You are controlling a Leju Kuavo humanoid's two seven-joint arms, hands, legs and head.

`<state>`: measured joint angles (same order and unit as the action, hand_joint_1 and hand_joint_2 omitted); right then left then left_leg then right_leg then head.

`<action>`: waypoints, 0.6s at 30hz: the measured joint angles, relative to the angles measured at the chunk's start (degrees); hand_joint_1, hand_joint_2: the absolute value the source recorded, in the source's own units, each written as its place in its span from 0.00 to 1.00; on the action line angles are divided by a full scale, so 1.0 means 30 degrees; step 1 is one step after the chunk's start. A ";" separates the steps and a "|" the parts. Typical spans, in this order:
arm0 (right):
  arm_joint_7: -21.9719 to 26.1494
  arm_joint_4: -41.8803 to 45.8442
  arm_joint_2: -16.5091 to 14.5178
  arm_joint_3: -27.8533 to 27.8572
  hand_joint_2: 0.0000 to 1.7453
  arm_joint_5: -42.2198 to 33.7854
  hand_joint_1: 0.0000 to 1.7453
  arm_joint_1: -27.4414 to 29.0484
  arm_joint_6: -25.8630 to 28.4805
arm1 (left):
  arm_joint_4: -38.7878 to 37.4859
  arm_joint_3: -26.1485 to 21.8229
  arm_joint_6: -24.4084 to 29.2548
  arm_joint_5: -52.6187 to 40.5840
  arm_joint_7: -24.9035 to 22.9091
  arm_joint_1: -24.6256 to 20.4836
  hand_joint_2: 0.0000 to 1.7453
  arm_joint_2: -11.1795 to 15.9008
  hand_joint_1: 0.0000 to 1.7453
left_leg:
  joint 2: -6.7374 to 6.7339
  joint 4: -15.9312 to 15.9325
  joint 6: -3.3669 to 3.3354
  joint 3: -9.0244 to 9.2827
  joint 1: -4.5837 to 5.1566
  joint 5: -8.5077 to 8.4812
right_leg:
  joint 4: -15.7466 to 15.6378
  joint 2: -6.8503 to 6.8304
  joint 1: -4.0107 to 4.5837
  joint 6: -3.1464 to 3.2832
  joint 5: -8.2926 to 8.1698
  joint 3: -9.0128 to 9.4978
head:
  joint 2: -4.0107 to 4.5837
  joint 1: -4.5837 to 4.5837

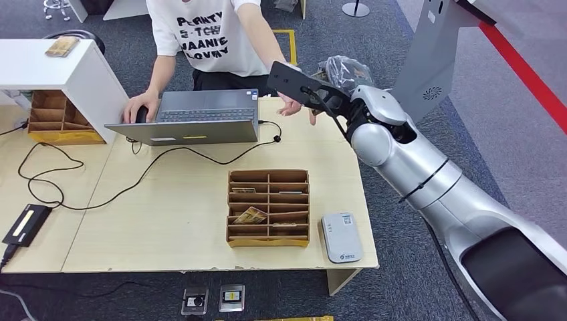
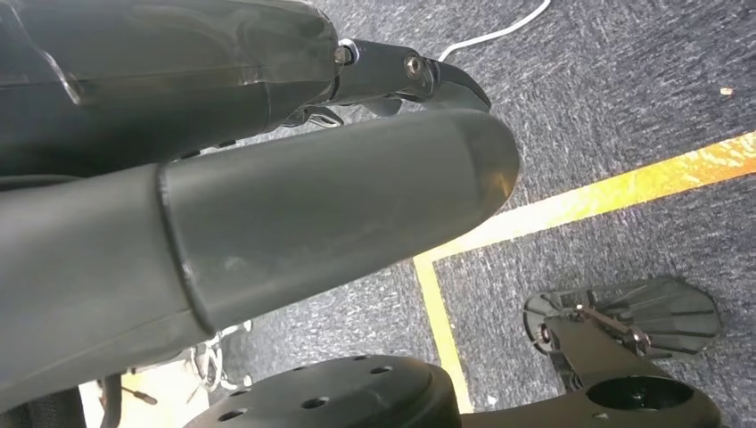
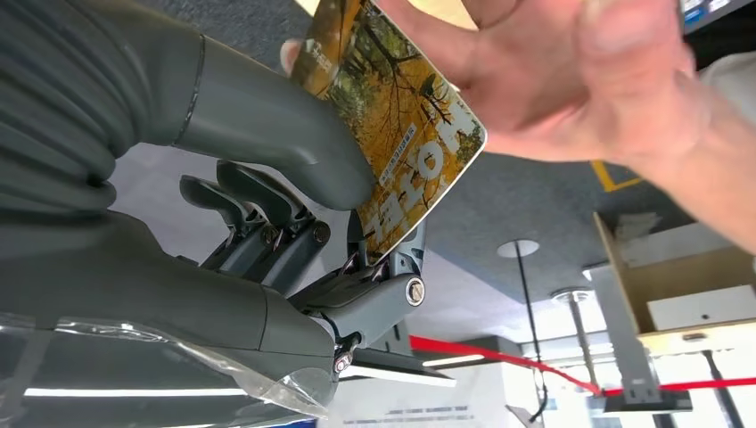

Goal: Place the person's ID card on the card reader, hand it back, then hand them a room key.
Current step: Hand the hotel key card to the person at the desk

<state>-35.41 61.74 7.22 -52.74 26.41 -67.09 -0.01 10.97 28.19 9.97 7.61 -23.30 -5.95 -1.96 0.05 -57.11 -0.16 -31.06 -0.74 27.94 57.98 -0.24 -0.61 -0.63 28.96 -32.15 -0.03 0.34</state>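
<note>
Right hand (image 3: 294, 214) fingers (image 3: 267, 201) pinching card (image 3: 406, 134), person's hand (image 3: 571, 80) touching

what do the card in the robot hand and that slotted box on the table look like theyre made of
The card looks like glossy plastic or laminated stock: a stiff flat sheet, printed with a yellow tree scene, catching a sheen. It is pinched by the right robot hand. The slotted box looks like matte brown cardboard or thin wood: dull tan walls and thin dividers; which one cannot be told.
</note>
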 joint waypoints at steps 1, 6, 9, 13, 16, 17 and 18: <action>-0.0053 -0.0108 0.0042 0.0000 1.00 0.0005 1.00 -0.0048 0.0022 | 0.0000 0.0078 -0.0011 -0.0011 0.0000 -0.0020 0.00 0.0015 0.00 | 0.0000 0.0000 0.0000 0.0001 0.0000 0.0000 | 0.0000 0.0001 0.0000 0.0000 0.0000 0.0000 | -0.0002 -0.0002; -0.0321 -0.0410 0.0279 0.0000 1.00 0.0142 1.00 -0.0125 0.0151 | 0.0000 0.0332 -0.0064 -0.0069 0.0000 -0.0088 0.00 0.0069 0.00 | -0.0001 -0.0001 0.0000 0.0002 0.0000 0.0000 | 0.0000 0.0004 0.0000 0.0000 0.0000 -0.0001 | -0.0003 0.0000; -0.0454 -0.0466 0.0421 0.0000 1.00 0.0215 0.99 -0.0126 0.0162 | 0.0000 0.0490 -0.0087 -0.0075 -0.0002 -0.0130 0.00 0.0095 0.00 | -0.0001 -0.0001 0.0000 0.0002 0.0000 0.0000 | 0.0000 0.0004 0.0000 0.0000 0.0000 -0.0001 | -0.0003 -0.0002; -0.0590 -0.0537 0.0555 0.0000 1.00 0.0250 0.09 -0.0124 0.0155 | 0.0000 0.0702 -0.0142 -0.0075 -0.0036 -0.0163 0.00 0.0129 0.00 | -0.0002 -0.0002 0.0000 0.0003 0.0000 0.0000 | 0.0000 0.0007 0.0000 0.0000 0.0000 -0.0002 | -0.0004 -0.0004; -0.0710 -0.0557 0.0646 0.0000 1.00 0.0275 0.00 -0.0122 0.0124 | 0.0000 0.0767 -0.0191 -0.0069 -0.0051 -0.0181 0.00 0.0140 0.00 | -0.0003 -0.0002 0.0000 0.0002 0.0000 0.0000 | 0.0000 0.0008 0.0000 0.0000 0.0000 -0.0003 | -0.0002 -0.0002; -0.0741 -0.0561 0.0670 0.0000 1.00 0.0280 0.00 -0.0121 0.0107 | 0.0000 0.0774 -0.0200 -0.0067 -0.0053 -0.0190 0.00 0.0142 0.00 | -0.0004 -0.0002 0.0000 0.0002 0.0000 0.0000 | 0.0000 0.0010 0.0000 0.0000 0.0000 -0.0003 | -0.0002 -0.0002; -0.0778 -0.0565 0.0695 0.0000 1.00 0.0282 0.00 -0.0121 0.0087 | 0.0000 0.0778 -0.0206 -0.0067 -0.0055 -0.0201 0.00 0.0144 0.00 | -0.0004 -0.0002 0.0000 0.0003 0.0000 0.0000 | 0.0000 0.0011 0.0000 0.0000 0.0000 -0.0002 | -0.0004 0.0000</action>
<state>-37.75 60.04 9.31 -52.74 27.26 -67.46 0.26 10.97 30.52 9.35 7.41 -23.46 -6.56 -1.52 0.03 -57.12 -0.16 -31.05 -0.74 27.94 57.98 -0.21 -0.61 -0.63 28.96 -32.16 -0.04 0.34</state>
